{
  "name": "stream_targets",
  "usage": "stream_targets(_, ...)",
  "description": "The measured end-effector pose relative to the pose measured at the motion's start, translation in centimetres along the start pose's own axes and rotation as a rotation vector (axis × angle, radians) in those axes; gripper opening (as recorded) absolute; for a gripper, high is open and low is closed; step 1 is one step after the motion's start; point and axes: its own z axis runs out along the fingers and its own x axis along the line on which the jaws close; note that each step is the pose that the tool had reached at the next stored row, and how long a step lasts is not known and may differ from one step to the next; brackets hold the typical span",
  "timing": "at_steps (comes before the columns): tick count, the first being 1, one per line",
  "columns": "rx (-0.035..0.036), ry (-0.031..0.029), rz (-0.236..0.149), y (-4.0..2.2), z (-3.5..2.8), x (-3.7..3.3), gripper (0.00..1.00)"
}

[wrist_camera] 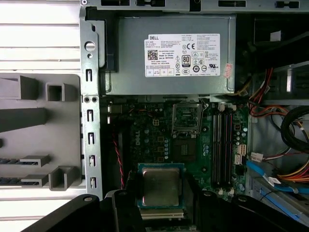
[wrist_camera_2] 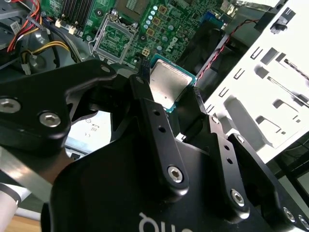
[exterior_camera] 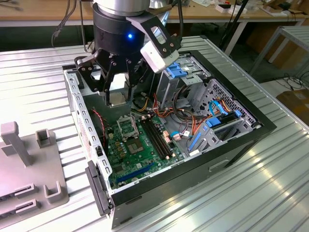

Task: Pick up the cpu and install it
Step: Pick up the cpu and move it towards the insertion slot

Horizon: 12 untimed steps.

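My gripper (exterior_camera: 117,96) hangs inside the open computer case (exterior_camera: 268,126), shut on the cpu (wrist_camera_2: 169,87), a thin square chip with a silver-grey metal top and a green edge. In both wrist views the black fingers (wrist_camera_2: 145,96) press on two opposite sides of the chip (wrist_camera: 161,186). It is held flat above the green motherboard (exterior_camera: 145,154). The processor socket (wrist_camera: 187,118) with its silver retaining frame lies a short way off from the chip, seen also in the second wrist view as the socket (wrist_camera_2: 113,38) and in the exterior view as the socket (exterior_camera: 126,126).
A grey power-supply box (wrist_camera: 166,53) sits just beyond the socket. Long black memory slots (wrist_camera: 222,142) run beside it, with coloured cables (exterior_camera: 193,121) and a drive cage (exterior_camera: 183,72) further over. A grey fixture tray (exterior_camera: 29,164) stands on the table outside the case.
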Motion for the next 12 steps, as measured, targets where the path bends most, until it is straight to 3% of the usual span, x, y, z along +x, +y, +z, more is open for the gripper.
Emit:
stream_targets(4,0.0,0.0,0.0,-0.5,0.08,-0.14,0.47)
stream_targets(12,0.0001,0.0,0.0,-0.79,0.24,-2.15,0.47)
